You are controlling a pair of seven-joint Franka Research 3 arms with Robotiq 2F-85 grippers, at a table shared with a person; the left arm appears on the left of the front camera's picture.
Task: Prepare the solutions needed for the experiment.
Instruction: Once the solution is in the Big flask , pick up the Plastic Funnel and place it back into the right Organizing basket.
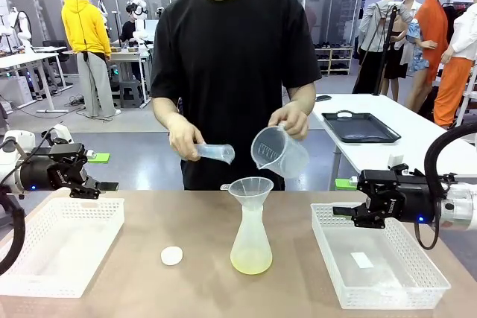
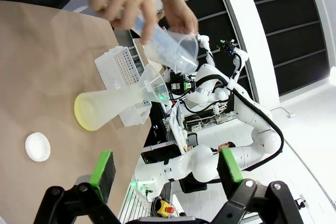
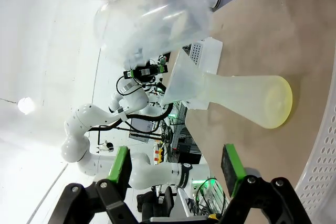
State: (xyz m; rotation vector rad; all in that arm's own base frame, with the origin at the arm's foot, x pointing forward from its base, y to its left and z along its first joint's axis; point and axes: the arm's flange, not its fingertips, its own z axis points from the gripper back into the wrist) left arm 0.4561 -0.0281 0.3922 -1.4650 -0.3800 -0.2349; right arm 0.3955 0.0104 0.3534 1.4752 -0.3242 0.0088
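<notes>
left gripper: jaws wide apart, empty, above left basket's far rim
right gripper: jaws apart, empty, by right basket's far rim
solutions: shallow yellow-green layer in flask, table centre
funnel: seated in flask neck
person: one hand holds jug tilted above funnel, other a small measuring tube
white disc: on table, left of flask

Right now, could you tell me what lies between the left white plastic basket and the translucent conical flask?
A small white round disc on the tabletop, in the front view.
</notes>
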